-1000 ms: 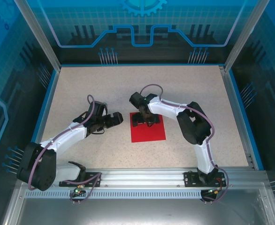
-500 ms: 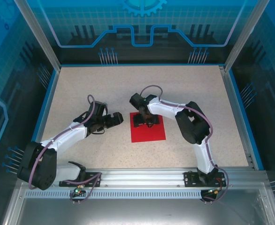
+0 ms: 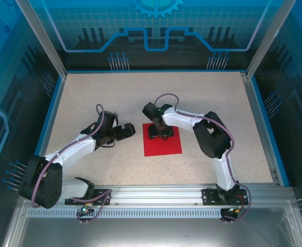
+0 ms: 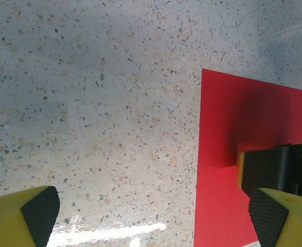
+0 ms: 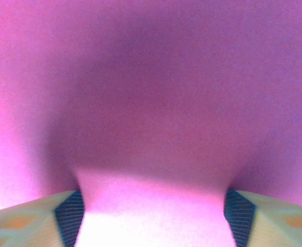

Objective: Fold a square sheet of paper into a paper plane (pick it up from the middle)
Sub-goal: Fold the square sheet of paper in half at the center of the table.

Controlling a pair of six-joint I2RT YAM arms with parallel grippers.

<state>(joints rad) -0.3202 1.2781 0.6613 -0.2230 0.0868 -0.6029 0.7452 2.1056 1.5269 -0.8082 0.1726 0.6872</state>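
1. Materials first: the square sheet of paper [image 3: 162, 140] is thin, plain bright red with crisp straight edges, and lies flat. The counter [image 3: 140, 92] is a beige speckled stone-look surface, a bit glossy, with a blue rim around it.
2. The fingers on both claws are yellow with black cross-hatched grippy pads [image 4: 40, 213].
3. Head count: one red sheet, two arms, two claws, two fingers on each. Nothing folded, it's just a flat square.
4. The sheet sits roughly mid-counter, a little toward the near side, between the two arms.
5. The right arm reaches from its base at the near right, elbow bent out to the right, forearm angling back in to the left, wrist tipped down. The right claw [image 3: 160, 135] is planted on the far half of the sheet, around its middle.
6. Up close from the right wrist, both pads [image 5: 69, 216] are down on the red paper with a clear stretch of sheet between them. So that claw is spread apart, not clenched, touching the paper but not pinching it. There's a dark shadow on the paper ahead of the fingers.
7. The left arm stretches from the near left diagonally toward the centre. The left claw [image 3: 128, 131] points right at the sheet and stops just left of its far-left corner.
8. The left claw is fully released, fingers wide, nothing in it, over bare counter with the sheet's left edge just beside it.
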